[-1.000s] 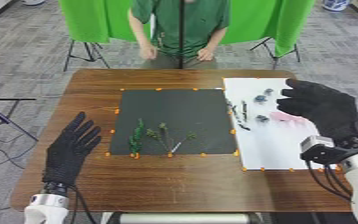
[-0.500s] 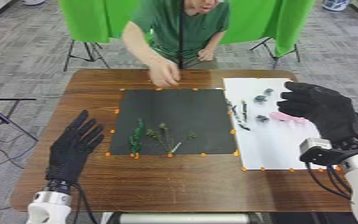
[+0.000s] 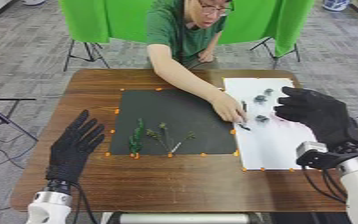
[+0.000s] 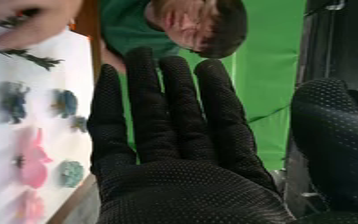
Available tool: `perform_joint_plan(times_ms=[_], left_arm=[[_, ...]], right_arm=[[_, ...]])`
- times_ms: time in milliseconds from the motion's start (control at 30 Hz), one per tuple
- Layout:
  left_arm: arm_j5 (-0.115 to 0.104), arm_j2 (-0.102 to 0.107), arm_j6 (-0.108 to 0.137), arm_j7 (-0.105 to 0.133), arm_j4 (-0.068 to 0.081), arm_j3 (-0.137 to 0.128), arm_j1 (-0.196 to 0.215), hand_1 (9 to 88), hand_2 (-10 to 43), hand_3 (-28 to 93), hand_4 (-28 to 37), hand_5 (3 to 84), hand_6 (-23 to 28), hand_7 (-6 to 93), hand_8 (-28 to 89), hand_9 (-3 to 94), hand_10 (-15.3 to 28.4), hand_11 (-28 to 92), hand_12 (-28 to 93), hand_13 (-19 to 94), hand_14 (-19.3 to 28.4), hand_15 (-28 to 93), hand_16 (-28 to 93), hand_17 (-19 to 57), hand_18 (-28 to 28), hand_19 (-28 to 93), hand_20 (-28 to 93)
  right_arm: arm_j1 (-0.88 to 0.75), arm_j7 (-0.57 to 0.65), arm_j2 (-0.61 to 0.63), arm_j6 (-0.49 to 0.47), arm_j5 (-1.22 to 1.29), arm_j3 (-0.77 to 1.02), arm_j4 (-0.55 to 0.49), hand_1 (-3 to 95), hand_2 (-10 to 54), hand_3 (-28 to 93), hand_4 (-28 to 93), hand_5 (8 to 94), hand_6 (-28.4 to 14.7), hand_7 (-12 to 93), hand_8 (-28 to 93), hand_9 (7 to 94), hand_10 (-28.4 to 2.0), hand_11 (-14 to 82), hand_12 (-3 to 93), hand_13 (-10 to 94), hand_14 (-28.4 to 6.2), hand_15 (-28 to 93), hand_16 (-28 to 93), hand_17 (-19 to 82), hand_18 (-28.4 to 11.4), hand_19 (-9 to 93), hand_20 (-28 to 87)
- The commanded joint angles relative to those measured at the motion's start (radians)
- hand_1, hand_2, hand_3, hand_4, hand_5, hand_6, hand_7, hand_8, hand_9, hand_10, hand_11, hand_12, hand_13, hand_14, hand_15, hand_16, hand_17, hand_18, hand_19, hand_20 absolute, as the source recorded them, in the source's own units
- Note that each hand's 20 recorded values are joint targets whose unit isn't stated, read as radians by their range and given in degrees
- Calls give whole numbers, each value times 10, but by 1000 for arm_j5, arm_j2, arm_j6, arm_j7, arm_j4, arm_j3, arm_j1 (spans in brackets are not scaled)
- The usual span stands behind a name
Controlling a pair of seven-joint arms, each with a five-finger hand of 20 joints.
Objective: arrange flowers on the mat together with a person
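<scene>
My left hand lies over the table left of the dark mat, fingers straight. Above the white sheet's right edge is my right hand; in the right wrist view that hand has its fingers extended, holding nothing. On the mat's lower left lie a leafy green stem and thin branching stems. A person's hand is at the dark sprigs on the white sheet. Blue-grey flowers rest beside it. The right wrist view shows a pink flower and a green sprig.
Orange markers line the mat and sheet edges. The person's forearm crosses the mat's upper right part from the far edge of the brown table.
The person's hand has come from the far table edge across the mat to the sprigs on the white sheet. My right hand has shifted slightly; my left hand is nearly still.
</scene>
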Motion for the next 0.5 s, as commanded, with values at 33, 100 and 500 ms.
perform_joint_plan(times_ms=[33, 100, 500], left_arm=[[-11, -6, 0, -17, 15, 8, 2, 260, -8, 701, -267, 301, 18, 155, -88, 253, 112, 155, 151, 239, 137, 200, 18, -89, 214, 423, 73], [-11, 7, -8, -20, 12, 4, -11, 261, -8, 700, -267, 300, 18, 155, -87, 253, 113, 154, 152, 239, 136, 200, 18, -89, 214, 422, 73], [-2, 1, -30, -15, 17, 12, -25, 254, -4, 699, -270, 301, 17, 153, -86, 255, 112, 151, 153, 239, 138, 196, 18, -89, 214, 421, 74]], right_arm=[[13, 12, -46, 4, -42, -43, 15, 155, 86, 835, -237, 465, -73, 174, -90, 464, -167, 187, 226, 401, -155, 319, 193, 113, -231, 501, 267], [23, 9, -51, 8, -35, -54, 20, 154, 86, 836, -235, 465, -73, 174, -90, 465, -166, 188, 226, 401, -156, 321, 194, 113, -231, 500, 267], [73, -17, -62, -9, -42, -89, 55, 140, 94, 821, -243, 468, -73, 176, -90, 467, -167, 192, 228, 403, -157, 326, 194, 112, -232, 501, 267]])
